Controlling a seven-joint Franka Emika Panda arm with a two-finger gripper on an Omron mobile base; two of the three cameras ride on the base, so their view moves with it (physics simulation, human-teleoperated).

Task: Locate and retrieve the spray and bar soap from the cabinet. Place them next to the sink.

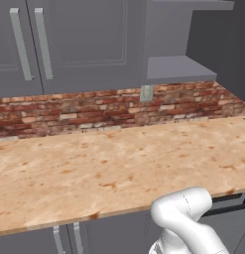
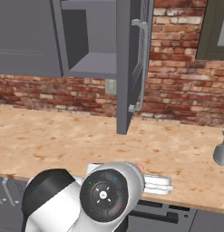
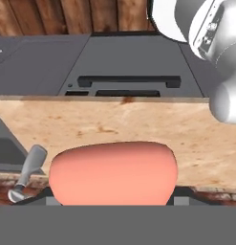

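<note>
The hand [image 3: 112, 203] holds the bar soap [image 3: 113, 173] between its fingers above the bench [image 3: 114, 124], and a loose pinch on that rounded bar could let it slip before reaching the sink.

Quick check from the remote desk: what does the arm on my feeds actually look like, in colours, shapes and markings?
The arm is glossy white with rounded, tubular links and a black band at one joint. A dark round end cap carries a white centre button, small arrow marks and tiny coloured dots. In the left base view, a smooth white elbow shows.
</note>
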